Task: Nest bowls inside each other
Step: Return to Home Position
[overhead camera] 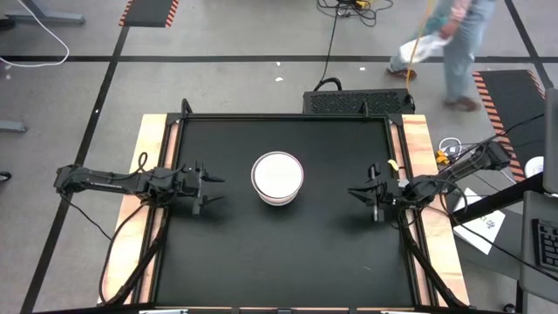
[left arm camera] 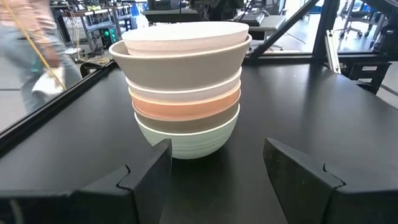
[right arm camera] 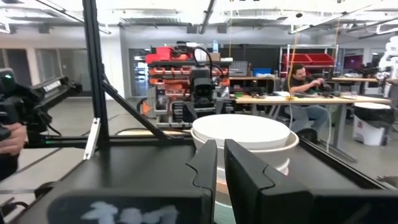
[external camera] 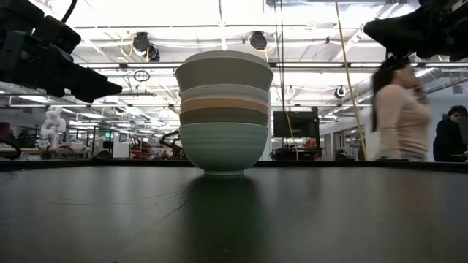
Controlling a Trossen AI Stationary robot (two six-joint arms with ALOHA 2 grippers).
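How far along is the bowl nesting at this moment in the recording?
Nesting looks finished: one stack of bowls stands mid-table, mint green bowl at the bottom, white bowl on top. Nothing is in hand: left gripper and right gripper sit clear of the stack, one each side, both empty. No bowl seems left to nest.

Grey floor, striped mats, workbenches, ceiling lights

bottom to top: mint green bowl faintly ribbed, olive-grey bowl, salmon-orange bowl, white bowl, beige-grey bowl, plain white top bowl; the worktop is matte black, edged with pale wood strips on both sides
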